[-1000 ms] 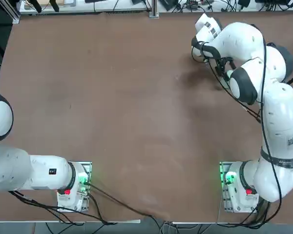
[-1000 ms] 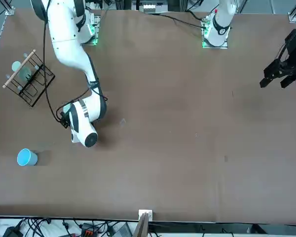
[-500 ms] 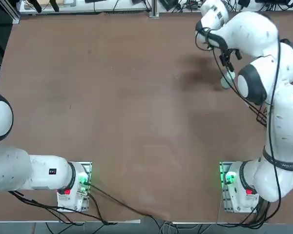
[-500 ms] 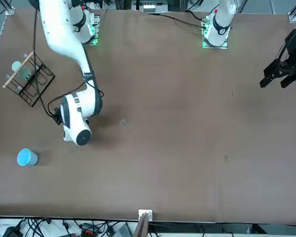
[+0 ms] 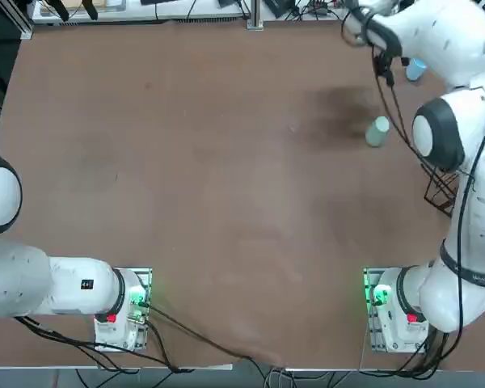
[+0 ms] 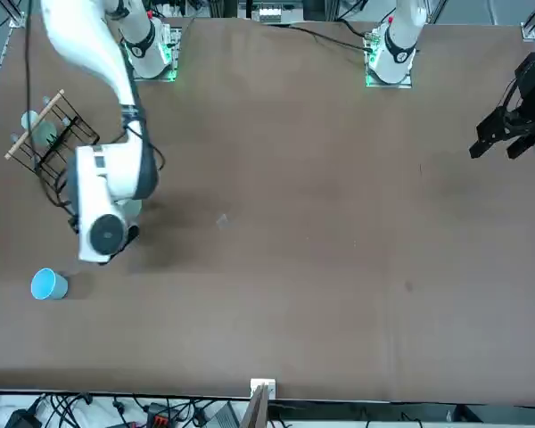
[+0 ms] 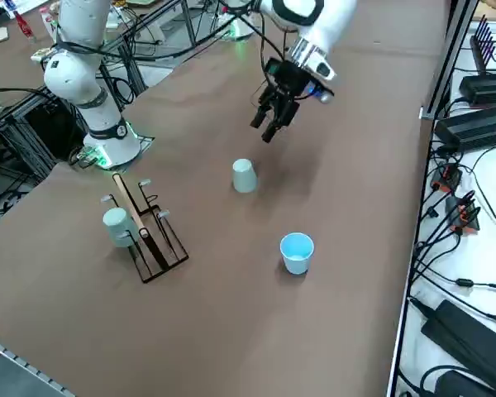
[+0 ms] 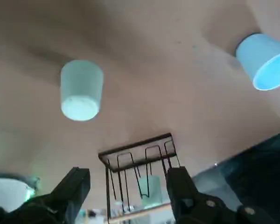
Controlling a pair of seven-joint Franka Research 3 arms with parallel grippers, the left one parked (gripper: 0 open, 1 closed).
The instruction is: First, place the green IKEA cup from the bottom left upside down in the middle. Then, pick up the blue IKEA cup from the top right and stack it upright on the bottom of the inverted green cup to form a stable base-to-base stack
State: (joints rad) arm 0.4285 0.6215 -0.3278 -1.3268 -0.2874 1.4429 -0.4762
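Reaching out from its base over the table (image 5: 186, 162), the right arm is extended well forward, its wrist bent downward so that the right gripper (image 7: 273, 124) hangs in the air, pointing down and clear of the surface. Its jaws stand wide apart with nothing between them; the wrist view confirms both black fingers (image 8: 72, 186) spread, framing only the scene beyond.

Landmark for positions: the green IKEA cup (image 7: 244, 176). It stands inverted on the table, base uppermost, resting on its rim. The gripper hovers above and just beyond it, on the side away from the arm's base, not touching it. From overhead, the same cup (image 5: 377, 131) sits uncovered beside the arm's forearm.

The blue IKEA cup (image 7: 297, 252) stands upright, mouth open upward, apart from the green cup and nearer the table's far edge as the robot sees it. In the front view it (image 6: 47, 284) is seen alone, with the arm's wrist housing close by and above.

A black wire rack (image 7: 149, 236) with a wooden bar sits to the other side of the green cup, toward the arm's base, carrying a whitish-teal piece (image 7: 116, 222). Rack and green cup are well apart.
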